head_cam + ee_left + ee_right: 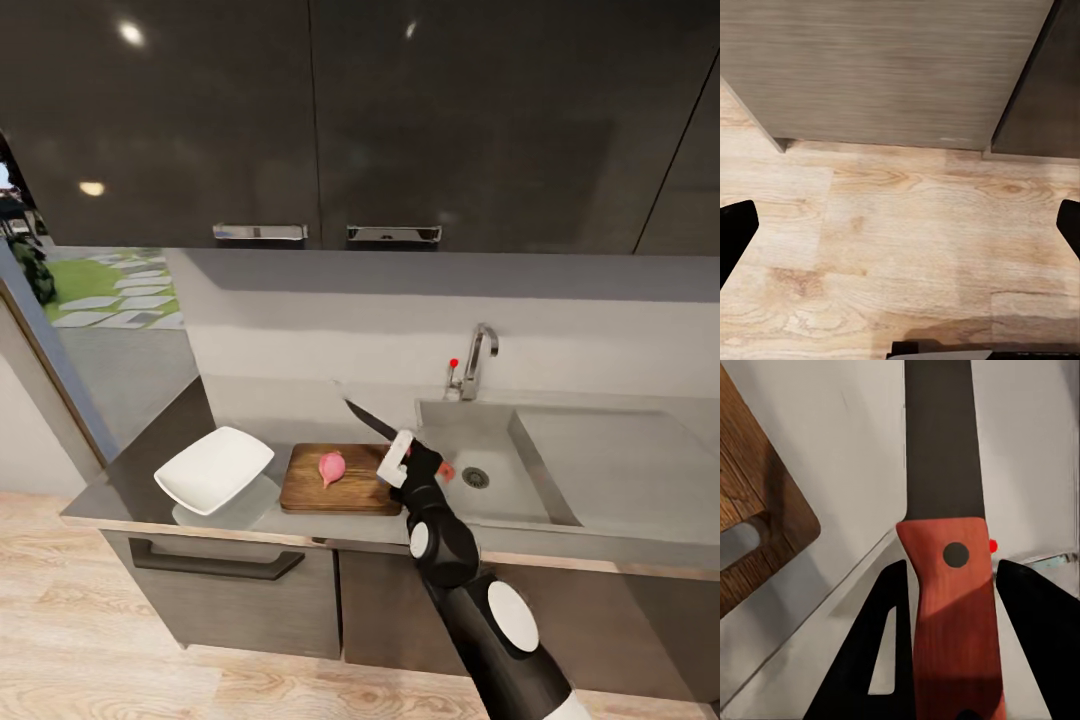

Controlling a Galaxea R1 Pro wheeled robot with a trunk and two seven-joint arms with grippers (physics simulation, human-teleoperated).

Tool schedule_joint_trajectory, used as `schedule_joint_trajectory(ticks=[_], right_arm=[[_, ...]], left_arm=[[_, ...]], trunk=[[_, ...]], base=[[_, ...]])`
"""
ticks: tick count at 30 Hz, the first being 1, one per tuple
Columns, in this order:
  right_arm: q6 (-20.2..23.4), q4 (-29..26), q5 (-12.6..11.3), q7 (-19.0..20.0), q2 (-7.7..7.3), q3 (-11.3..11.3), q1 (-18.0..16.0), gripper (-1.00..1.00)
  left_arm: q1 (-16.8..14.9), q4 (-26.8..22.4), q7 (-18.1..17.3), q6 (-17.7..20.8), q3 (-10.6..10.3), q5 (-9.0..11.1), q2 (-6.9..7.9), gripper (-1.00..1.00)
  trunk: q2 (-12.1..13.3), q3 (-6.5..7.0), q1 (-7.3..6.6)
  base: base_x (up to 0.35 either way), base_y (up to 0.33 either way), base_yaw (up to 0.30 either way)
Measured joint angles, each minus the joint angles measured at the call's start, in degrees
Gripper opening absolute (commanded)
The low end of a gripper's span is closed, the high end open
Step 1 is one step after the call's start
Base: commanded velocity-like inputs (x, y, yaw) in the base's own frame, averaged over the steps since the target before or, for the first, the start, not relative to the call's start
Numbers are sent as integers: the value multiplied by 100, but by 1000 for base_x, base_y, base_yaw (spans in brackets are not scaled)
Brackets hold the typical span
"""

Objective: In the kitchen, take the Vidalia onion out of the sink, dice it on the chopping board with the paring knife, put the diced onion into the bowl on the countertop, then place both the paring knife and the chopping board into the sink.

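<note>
1. My right jaws (398, 458) are pinching the red-handled paring knife (949, 570), with its dark blade pointing up and away from them over the grey glossy desk (150, 465).
2. The pink onion (332, 466) sits on the brown wooden chopping board (305, 490), just left of those jaws.
3. The steel sink (500, 480) is right beside them, and the white rounded-square bowl (213, 468) is past the board.
4. My left jaws (900, 225) are spread wide over the light wood floor (907, 247).

Paring knife (945, 510) tip beyond frame edge; handle end likewise

Faucet (478, 360) and upper cabinets (300, 120) crowd the sink (480, 470).
</note>
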Motion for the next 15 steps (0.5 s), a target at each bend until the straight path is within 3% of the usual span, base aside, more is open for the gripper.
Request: schedule_joint_trajectory(ticks=[4, 11, 15], right_arm=[[18, 58, -30, -132, -2, 239, 44, -100], [36, 124, -30, -162, -10, 288, 125, -100], [44, 190, -29, -167, -11, 296, 144, -100]], left_arm=[[0, 3, 0, 0, 0, 1, 1, 100], [0, 11, 0, 0, 1, 3, 2, 100], [1, 96, 1, 0, 8, 1, 0, 100]], trunk=[[0, 0, 0], [0, 0, 0], [0, 0, -1]], base=[[0, 0, 0], [11, 10, 0], [125, 152, 0]])
